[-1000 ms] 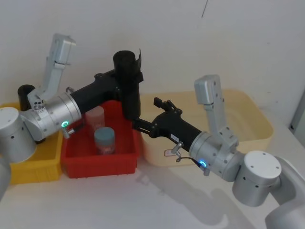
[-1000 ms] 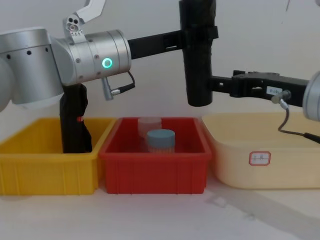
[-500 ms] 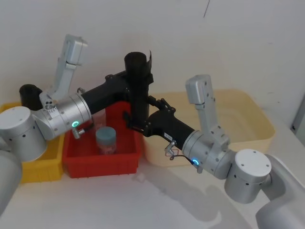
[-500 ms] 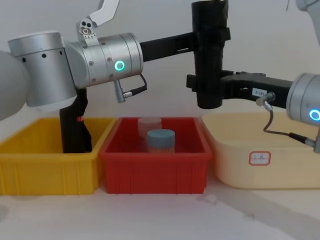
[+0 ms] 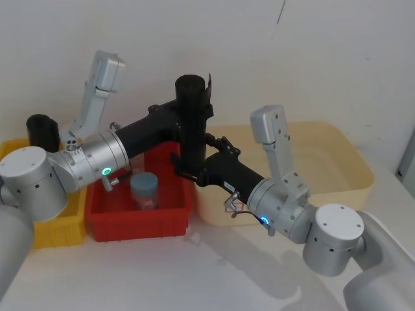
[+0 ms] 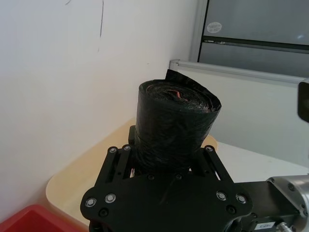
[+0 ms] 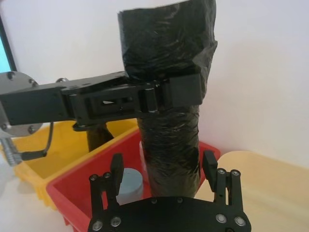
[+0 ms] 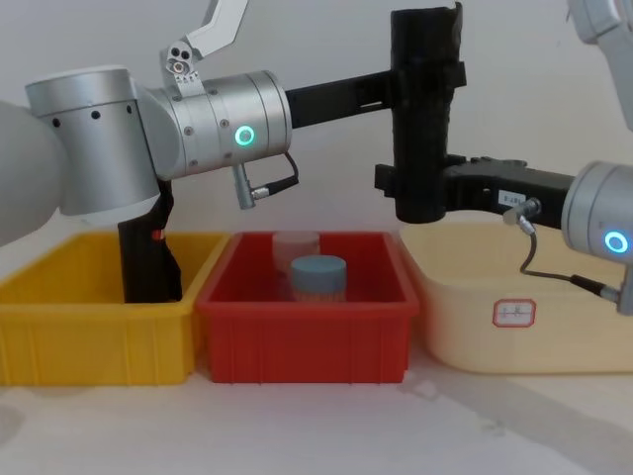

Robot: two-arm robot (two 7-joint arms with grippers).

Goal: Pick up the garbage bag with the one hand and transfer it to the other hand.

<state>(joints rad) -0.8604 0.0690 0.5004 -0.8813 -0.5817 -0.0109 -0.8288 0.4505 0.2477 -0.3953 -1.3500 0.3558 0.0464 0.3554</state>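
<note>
The garbage bag (image 5: 193, 123) (image 8: 425, 119), a black roll, hangs upright in the air above the gap between the red bin and the cream tub. My left gripper (image 5: 194, 111) (image 8: 427, 84), on the green-ringed arm, is shut on the roll's upper part, and its jaws clamp the roll (image 6: 174, 121) from both sides. My right gripper (image 5: 188, 163) (image 8: 410, 193), on the blue-ringed arm, is at the roll's lower end. In the right wrist view its fingers (image 7: 116, 169) stand open on either side of the roll (image 7: 169, 140), with small gaps.
The red bin (image 8: 297, 341) below holds a blue-lidded jar (image 8: 318, 277) and a clear jar behind it. A yellow bin (image 8: 89, 336) on the left holds a tall black object (image 8: 146, 257). The cream tub (image 8: 514, 336) stands on the right.
The left arm carried the roll a little to the right. The right gripper moved in from beside the roll until its open fingers straddle the lower end.
</note>
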